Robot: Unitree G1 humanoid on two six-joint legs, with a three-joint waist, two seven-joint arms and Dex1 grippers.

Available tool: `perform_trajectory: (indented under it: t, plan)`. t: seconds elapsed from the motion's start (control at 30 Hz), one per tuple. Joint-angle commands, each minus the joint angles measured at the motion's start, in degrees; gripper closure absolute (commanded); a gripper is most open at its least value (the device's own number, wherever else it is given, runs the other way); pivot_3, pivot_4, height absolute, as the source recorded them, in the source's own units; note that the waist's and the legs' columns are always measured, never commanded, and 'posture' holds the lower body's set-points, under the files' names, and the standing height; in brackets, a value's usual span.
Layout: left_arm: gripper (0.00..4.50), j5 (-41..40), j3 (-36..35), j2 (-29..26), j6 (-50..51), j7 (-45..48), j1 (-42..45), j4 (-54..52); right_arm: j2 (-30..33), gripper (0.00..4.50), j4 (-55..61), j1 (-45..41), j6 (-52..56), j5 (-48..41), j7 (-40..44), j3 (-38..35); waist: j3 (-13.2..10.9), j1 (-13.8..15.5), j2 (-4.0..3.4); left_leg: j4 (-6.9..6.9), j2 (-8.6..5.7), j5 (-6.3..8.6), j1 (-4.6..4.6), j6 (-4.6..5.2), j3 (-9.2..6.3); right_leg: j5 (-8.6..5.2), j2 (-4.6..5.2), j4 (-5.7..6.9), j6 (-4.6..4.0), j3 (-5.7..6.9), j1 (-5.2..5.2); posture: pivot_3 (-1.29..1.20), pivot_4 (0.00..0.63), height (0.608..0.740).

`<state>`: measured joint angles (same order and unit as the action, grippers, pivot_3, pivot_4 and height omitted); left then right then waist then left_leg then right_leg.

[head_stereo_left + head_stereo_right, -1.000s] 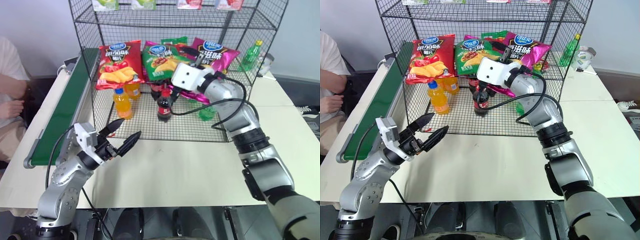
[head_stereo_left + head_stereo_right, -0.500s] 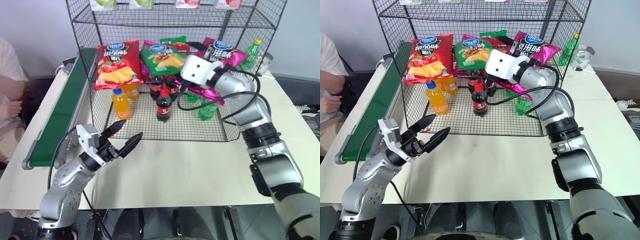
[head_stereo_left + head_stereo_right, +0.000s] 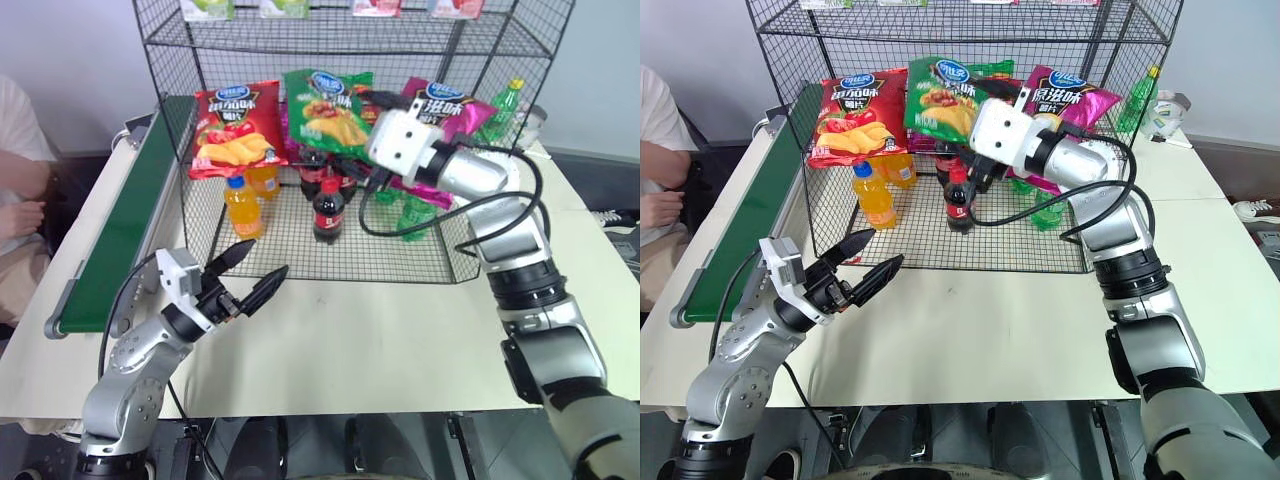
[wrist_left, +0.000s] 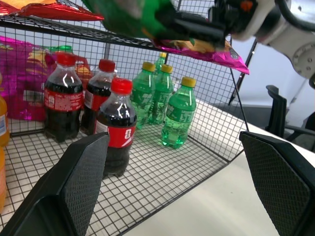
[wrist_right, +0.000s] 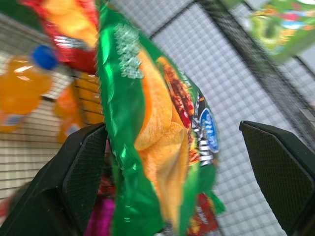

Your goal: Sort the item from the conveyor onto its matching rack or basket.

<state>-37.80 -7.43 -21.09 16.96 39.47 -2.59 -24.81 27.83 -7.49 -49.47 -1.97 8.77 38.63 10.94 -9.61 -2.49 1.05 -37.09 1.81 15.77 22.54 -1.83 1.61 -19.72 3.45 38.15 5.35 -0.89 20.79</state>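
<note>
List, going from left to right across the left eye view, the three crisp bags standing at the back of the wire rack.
red crisp bag → green crisp bag → magenta crisp bag

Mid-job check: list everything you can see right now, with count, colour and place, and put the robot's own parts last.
Green crisp bag: one, standing in the rack between the other two bags.
Red crisp bag: one, left of it.
Magenta crisp bag: one, to its right.
Wire rack: one, black, on the table.
Orange drink bottles: two, rack floor, left.
Cola bottles: at least three, centre.
Green bottles: several, rack floor, right.
Conveyor: one, dark green, left of rack.
Person: far left.
Left end effector: open, over the table.
Right end effector: open, facing the green bag.
</note>
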Motion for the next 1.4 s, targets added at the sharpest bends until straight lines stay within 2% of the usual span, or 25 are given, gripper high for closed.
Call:
perform_trajectory:
  t: [0.03,0.23,0.53,0.67,0.77,0.9,1.13,1.4]
  plan:
    - [0.0,0.05,0.03,-0.16,-0.95,0.21,0.2,-1.1,-1.99,0.05,0.89,-1.47,0.24,-1.04,-1.73,-1.16,-0.01,-0.05,-0.01,0.0,0.0,0.0,0.0,0.0,0.0,0.0,0.0,0.0,0.0,-0.01,0.01,0.0,0.15,0.739]
    - [0.0,0.12,0.32,0.2,-1.07,-0.13,-1.17,-2.29,-2.88,0.05,5.21,0.41,0.26,-8.07,4.66,-1.48,0.0,0.01,-0.01,0.01,0.0,0.0,0.01,0.0,0.0,0.0,0.0,-0.02,0.0,0.0,0.01,0.0,0.15,0.739]
    - [0.0,0.46,0.53,0.32,-1.56,-0.05,-1.89,-2.82,0.81,0.05,11.5,3.2,-1.26,-11.84,9.09,-3.17,-0.01,0.06,-0.01,0.0,0.0,0.01,0.01,0.02,-0.02,0.0,0.01,-0.02,0.0,0.01,0.0,0.0,0.15,0.739]
    - [0.0,0.13,-0.81,-2.24,-1.17,1.54,-1.77,-4.17,8.18,0.05,13.06,8.59,-6.48,-7.12,9.19,-4.12,-0.01,0.54,0.01,0.0,-0.02,0.02,0.02,0.03,-0.02,0.0,0.04,-0.1,0.0,0.02,-0.03,0.0,0.15,0.739]
    - [0.0,-0.31,-3.14,-6.32,-1.1,3.79,-2.01,-5.21,13.16,0.05,15.57,14.63,-9.67,-2.9,7.67,-5.24,-0.01,0.51,0.0,0.01,-0.02,0.03,0.02,0.04,-0.02,0.0,0.05,-0.13,0.0,0.01,-0.05,0.0,0.15,0.739]
    - [0.0,-3.12,-7.69,-9.66,0.03,3.83,-2.08,-5.7,17.72,0.05,17.43,18.19,-13.79,8.85,-1.34,-8.23,-0.08,-0.1,-0.12,0.03,0.0,0.02,-0.01,0.04,-0.01,-0.01,0.02,-0.09,-0.02,0.0,-0.03,0.0,0.15,0.739]
    - [0.0,-3.27,-5.62,-8.84,0.33,3.51,0.29,-3.93,20.28,0.05,15.07,18.02,-16.71,21.17,-10.29,-8.09,-0.11,0.26,-0.16,-0.01,-0.02,0.01,-0.06,0.02,0.02,-0.01,0.0,-0.06,-0.02,-0.03,-0.07,0.0,0.15,0.739]
    - [0.0,-2.88,-6.08,-8.92,-0.22,4.19,0.45,-2.32,20.53,0.05,14.71,20.81,-17.53,22.45,-11.43,-8.14,-0.12,0.25,-0.16,-0.02,-0.03,0.01,-0.05,0.02,0.03,-0.01,0.0,-0.07,-0.01,-0.03,-0.08,0.0,0.15,0.739]
